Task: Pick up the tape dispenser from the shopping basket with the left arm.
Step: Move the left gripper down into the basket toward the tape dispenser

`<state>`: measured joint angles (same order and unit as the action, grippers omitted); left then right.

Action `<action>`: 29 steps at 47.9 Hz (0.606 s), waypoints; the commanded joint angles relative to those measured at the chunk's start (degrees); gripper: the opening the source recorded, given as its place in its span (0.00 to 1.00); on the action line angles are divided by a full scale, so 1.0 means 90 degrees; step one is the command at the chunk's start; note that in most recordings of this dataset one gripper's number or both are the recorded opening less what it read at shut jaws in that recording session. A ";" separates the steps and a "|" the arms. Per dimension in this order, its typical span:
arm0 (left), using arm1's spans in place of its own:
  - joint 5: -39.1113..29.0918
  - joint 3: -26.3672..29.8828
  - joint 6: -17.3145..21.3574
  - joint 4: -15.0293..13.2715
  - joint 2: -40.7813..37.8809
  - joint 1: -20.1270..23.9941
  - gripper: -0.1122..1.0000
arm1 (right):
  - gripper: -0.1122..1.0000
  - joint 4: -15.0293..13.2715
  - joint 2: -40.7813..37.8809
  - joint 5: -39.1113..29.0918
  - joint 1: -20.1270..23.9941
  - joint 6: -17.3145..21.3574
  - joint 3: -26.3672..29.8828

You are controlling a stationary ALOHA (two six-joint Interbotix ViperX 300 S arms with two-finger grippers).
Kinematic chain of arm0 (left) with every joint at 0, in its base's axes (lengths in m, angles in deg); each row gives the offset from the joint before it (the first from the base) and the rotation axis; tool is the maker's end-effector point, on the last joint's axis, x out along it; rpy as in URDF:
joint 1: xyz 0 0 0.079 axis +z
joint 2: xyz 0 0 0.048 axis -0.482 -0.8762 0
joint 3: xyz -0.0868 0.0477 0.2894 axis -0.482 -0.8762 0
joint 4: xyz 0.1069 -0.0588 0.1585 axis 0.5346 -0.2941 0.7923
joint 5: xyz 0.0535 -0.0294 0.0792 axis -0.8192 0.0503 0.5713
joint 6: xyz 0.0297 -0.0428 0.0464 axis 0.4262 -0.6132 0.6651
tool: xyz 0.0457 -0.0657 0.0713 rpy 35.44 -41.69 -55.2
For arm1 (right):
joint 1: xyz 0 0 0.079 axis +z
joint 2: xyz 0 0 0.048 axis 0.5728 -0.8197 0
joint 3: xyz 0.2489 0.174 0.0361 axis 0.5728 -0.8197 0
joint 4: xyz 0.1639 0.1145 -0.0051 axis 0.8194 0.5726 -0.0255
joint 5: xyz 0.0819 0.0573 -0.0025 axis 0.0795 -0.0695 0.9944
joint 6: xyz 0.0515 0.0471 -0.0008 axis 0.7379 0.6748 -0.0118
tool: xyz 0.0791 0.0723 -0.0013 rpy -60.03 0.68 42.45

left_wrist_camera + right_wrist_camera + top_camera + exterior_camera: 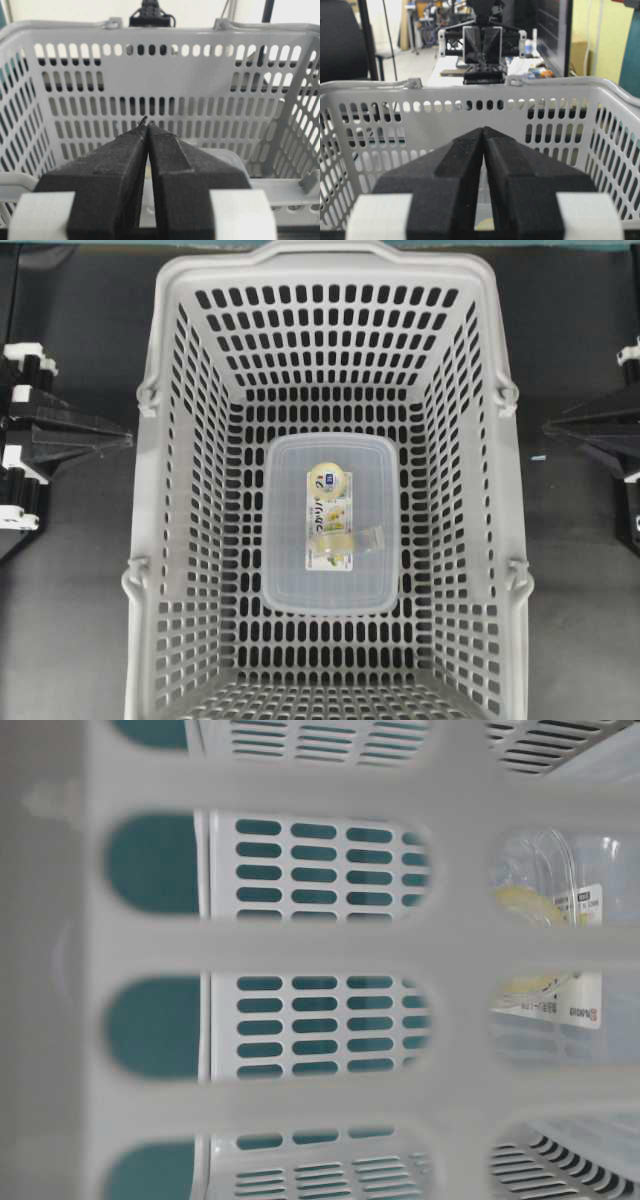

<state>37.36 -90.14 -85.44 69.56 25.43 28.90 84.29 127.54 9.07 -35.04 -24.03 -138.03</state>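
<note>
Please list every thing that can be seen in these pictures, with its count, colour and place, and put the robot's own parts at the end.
Large slotted plastic shopping basket: one, light grey, middle of the dark table.
Clear rounded-rectangle plastic container: one, transparent, on the basket floor, centre.
Small clear tape dispenser on a white and yellow-green card: one, within the container's outline.
Left gripper: one, black, shut, outside the basket's left wall.
Right gripper: one, black, shut, outside the basket's right wall.
</note>
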 commanded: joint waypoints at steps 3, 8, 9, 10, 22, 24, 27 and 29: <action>-0.0801 0.0937 -0.0186 0.0264 -0.0117 -0.0127 0.14 | 0.10 0.0068 -0.0039 -0.0010 0.0000 0.0059 0.0166; -0.1855 0.1670 -0.0273 0.0264 -0.0381 -0.0156 0.10 | 0.10 0.0078 -0.0039 -0.0244 0.0000 0.0098 0.0225; -0.2051 0.1807 -0.0283 0.0264 -0.0469 -0.0176 0.10 | 0.10 0.0078 -0.0039 -0.0313 0.0000 0.0107 0.0234; -0.2236 0.1943 -0.0293 0.0264 -0.0557 -0.0186 0.10 | 0.10 0.0078 -0.0029 -0.0420 0.0000 0.0127 0.0244; -0.3945 0.3682 -0.0293 0.0264 -0.2158 -0.0332 0.10 | 0.10 0.0078 -0.0010 -0.0918 0.0020 0.0215 0.0293; -0.4131 0.3916 -0.0293 0.0264 -0.2471 -0.0361 0.10 | 0.10 0.0068 0.0020 -0.0947 0.0020 0.0215 0.0293; -0.4385 0.4229 -0.0273 0.0264 -0.2910 -0.0410 0.10 | 0.10 0.0078 0.0059 -0.0947 0.0020 0.0215 0.0293; -0.4600 0.4482 -0.0264 0.0264 -0.3281 -0.0420 0.10 | 0.10 0.0078 0.0078 -0.0947 0.0010 0.0215 0.0293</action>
<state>-1.48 -54.72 -87.91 71.67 0.38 25.74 84.73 128.15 0.37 -35.04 -22.18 -136.71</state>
